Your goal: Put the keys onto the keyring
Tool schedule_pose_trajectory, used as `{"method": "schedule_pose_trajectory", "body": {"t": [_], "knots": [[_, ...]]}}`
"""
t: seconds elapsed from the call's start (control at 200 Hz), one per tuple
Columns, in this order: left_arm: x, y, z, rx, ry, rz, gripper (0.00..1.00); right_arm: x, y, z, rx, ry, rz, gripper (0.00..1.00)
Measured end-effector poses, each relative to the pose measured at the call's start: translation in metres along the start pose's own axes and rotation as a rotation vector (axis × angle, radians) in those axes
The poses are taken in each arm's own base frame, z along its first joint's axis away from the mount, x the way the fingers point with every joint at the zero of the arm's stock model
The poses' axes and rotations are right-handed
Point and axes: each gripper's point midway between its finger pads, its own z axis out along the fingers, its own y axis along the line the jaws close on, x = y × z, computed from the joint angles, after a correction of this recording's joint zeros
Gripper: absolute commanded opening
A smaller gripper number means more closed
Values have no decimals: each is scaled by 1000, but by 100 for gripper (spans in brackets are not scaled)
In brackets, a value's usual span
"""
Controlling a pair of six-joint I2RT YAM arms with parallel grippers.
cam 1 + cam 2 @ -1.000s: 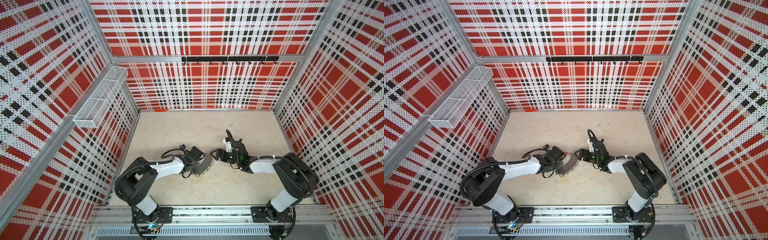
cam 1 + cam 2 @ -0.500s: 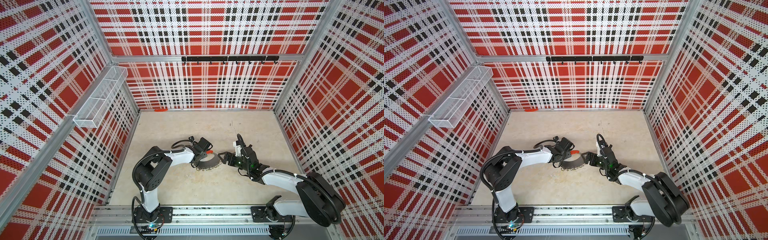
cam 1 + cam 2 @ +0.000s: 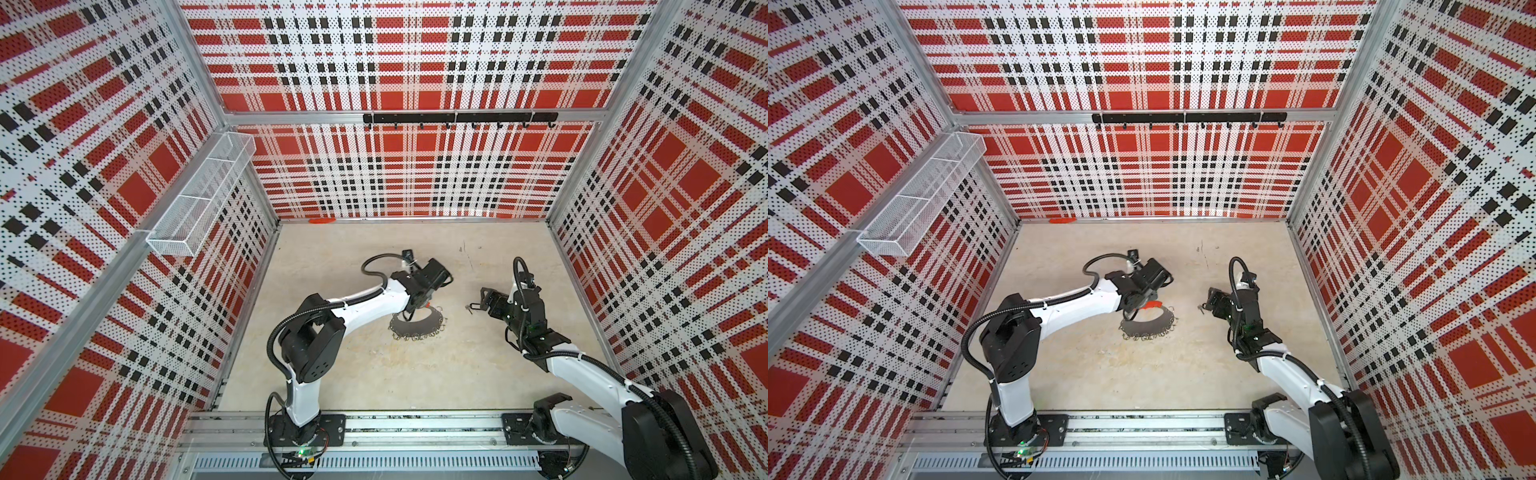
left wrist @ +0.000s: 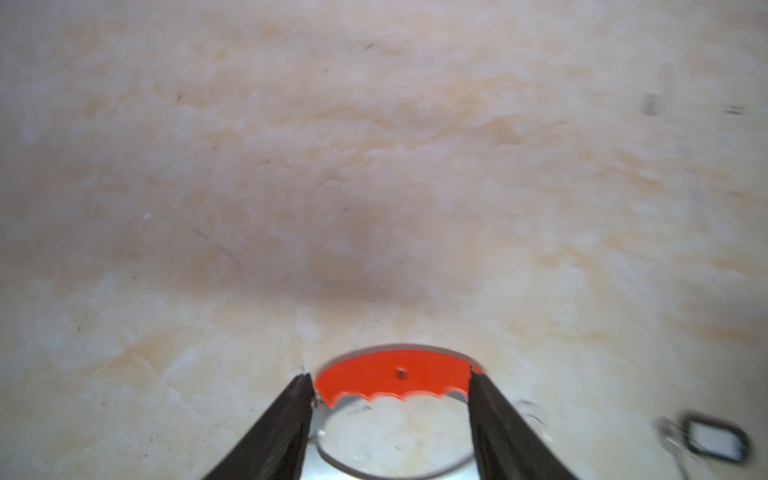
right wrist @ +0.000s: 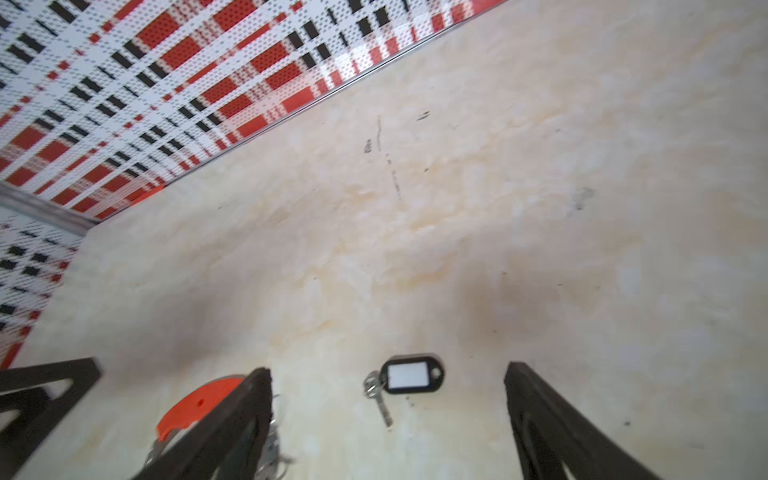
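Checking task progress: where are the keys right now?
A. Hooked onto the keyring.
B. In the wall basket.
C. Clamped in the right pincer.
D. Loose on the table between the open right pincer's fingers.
D: the right wrist view shows the keys lying flat on the table inside the open right pincer gap, untouched by it and apart from the keyring.

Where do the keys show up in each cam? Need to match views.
In a top view: the keys on the table at the right claw tips.
In a top view: the keys, right of the keyring.
Left wrist: the keys blurred at the frame edge, outside the left claw.
Right wrist: the keys between the right claw's fingers.
Shared landmark: the keyring's red segment.
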Motion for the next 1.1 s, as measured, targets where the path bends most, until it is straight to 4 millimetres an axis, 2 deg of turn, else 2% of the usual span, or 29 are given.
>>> {"method": "schedule_pose_trajectory", "body": {"t": [0.065, 0.115, 0.175, 0.266, 0.436, 0.511, 0.601, 0.842, 1.102], "knots": [[-3, -33, -13, 47, -7, 44, 68, 6, -10, -2, 27, -11, -6, 89], [-2, -51, -15, 62, -3, 74, 71, 10, -18, -4, 50, -25, -8, 88], [3, -64, -11, 56, 11, 105, 72, 17, -29, -7, 77, -35, -6, 87], [15, -72, 2, 22, 43, 151, 70, 18, -37, -11, 103, -52, -4, 86], [47, -78, 31, -50, 112, 249, 60, -4, -34, -19, 94, -140, 17, 85], [62, -78, 39, -72, 138, 287, 55, -5, -34, -20, 96, -146, 21, 85], [76, -74, 45, -98, 166, 325, 54, -4, -34, -19, 98, -143, 21, 85], [84, -72, 49, -116, 183, 362, 52, -4, -35, -19, 99, -141, 23, 85], [97, -67, 63, -149, 198, 386, 51, -3, -33, -19, 90, -138, 27, 84]]}}
